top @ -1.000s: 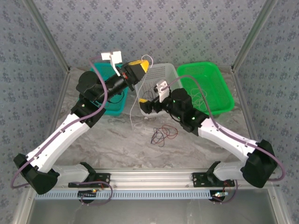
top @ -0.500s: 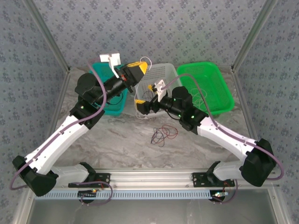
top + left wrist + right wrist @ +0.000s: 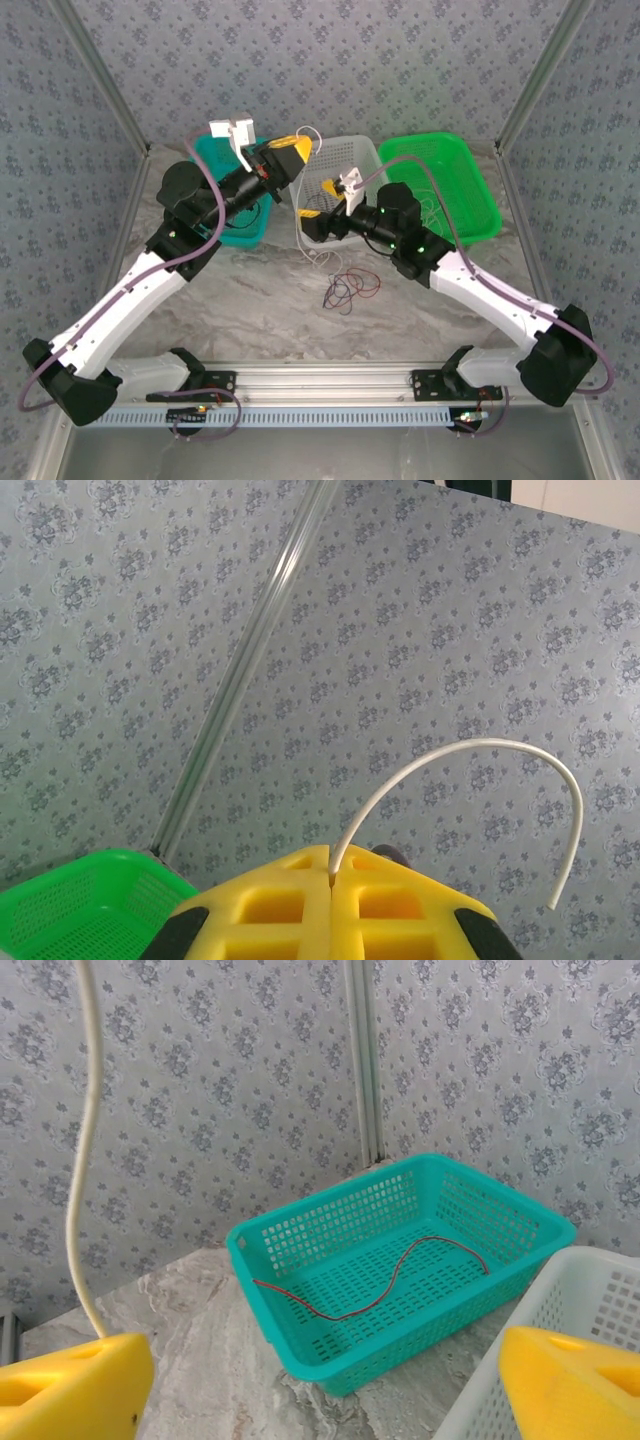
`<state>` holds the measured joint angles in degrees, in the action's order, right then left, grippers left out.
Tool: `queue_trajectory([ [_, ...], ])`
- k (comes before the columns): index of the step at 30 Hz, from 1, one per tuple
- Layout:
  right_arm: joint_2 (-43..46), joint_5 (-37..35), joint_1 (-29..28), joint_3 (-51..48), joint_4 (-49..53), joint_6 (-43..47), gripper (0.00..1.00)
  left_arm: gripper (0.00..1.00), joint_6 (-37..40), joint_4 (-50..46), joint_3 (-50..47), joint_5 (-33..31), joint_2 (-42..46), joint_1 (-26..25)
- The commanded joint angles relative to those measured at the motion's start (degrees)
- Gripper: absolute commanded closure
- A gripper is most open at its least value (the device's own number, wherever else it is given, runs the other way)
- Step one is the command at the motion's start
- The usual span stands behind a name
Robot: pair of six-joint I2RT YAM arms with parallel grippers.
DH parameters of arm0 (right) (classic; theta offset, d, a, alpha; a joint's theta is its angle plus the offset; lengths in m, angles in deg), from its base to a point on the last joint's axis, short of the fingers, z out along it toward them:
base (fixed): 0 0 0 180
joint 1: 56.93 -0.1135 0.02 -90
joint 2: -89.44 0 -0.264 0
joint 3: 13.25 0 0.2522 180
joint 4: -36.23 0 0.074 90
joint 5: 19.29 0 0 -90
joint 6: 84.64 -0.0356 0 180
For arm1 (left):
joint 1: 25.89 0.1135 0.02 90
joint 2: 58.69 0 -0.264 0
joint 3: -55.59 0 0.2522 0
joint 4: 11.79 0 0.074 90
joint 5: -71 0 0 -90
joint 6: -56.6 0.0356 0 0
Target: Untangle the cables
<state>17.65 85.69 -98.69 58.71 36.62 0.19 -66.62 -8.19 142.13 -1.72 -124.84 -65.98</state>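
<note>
While pinching the white cable (image 3: pixel 470 745) high near the table's (image 3: pixel 260 300) back edge in shut left fingers (image 3: pixel 420 880), likely to draw it off the red-dark tangle (image 3: pixel 348 288) mid-table, holds right fingers (image 3: pixel 70 1385) wide beside it.

Left pincer (image 3: pixel 331 872) yellow; white cable (image 3: pixel 480 743); red cable (image 3: pixel 395 1278) in teal basket (image 3: pixel 430 1330); green basket (image 3: pixel 430 140); pale grey basket (image 3: pixel 362 150); red-and-dark cables (image 3: pixel 348 288); surface (image 3: pixel 260 300) grey marbled; walls (image 3: pixel 300 60) grey-blue floral print.
</note>
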Motion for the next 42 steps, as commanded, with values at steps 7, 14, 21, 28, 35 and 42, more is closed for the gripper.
queue_trajectory([
  [7,3.59,0.5,0.23,-2.39,1.58,-0.81,0.11,1.0,1.2,0.78,-0.09,-1.19,-0.43,1.26],
  [14,2.38,2.22,0.2,-1.5,0.91,-1.07,0.11,1.0,-0.27,2.02,0.62,-0.34,-2.4,1.25],
  [21,0.72,2.94,0.15,-0.64,-0.46,-1.81,0.1,1.0,-2.21,3.71,0.41,0.61,-2.9,1.25],
  [28,-2.64,1.9,0.17,1.02,-2.6,-2.18,0.12,1.0,-5.54,6.44,-0.06,2.32,-3.55,1.19],
  [35,-5.54,4.06,0.55,3.53,-1.6,-2.86,0.53,1.0,-5.82,7.16,-0.74,1.88,-2.86,1.27],
  [42,-1.8,1.63,1.26,5.58,9.37,0.75,0.97,0.94,-2.47,3.4,-2.21,-1.34,0.66,1.75],
])
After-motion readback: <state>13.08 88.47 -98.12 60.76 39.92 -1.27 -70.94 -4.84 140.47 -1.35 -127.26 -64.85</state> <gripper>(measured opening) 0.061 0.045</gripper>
